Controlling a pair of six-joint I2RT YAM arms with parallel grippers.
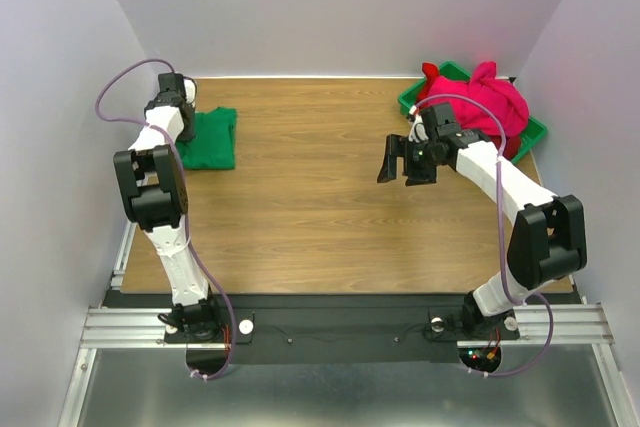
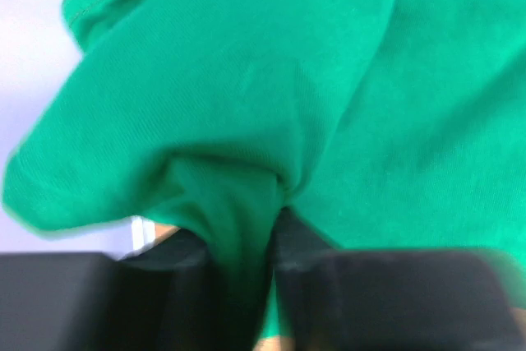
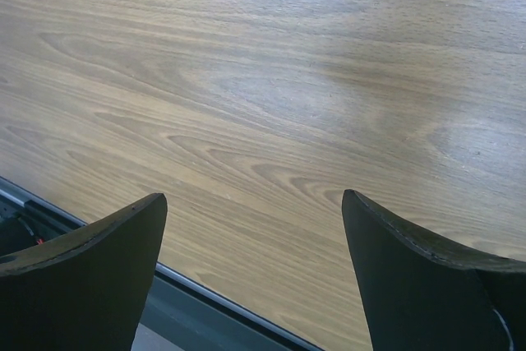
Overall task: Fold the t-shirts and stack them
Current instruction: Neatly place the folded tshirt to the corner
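Wood table (image 1: 300, 207) is all that's under the right gripper (image 1: 403, 169), which is spread wide and empty. Farther back on the left, the left gripper (image 2: 246, 240) pinches a fold of the green shirt (image 1: 212, 139) lying there. It looks like light, floppy cotton, so I'd grab hems or corners. The pink shirt (image 1: 485, 99) is heaped in the far-right bin (image 1: 408, 102).

Green t-shirt (image 1: 212, 139) edge behind left arm (image 1: 165, 130) (top view), red t-shirt (image 1: 513, 145) heaped in bin

One t-shirt (image 1: 215, 139) left, bin (image 1: 410, 102) right
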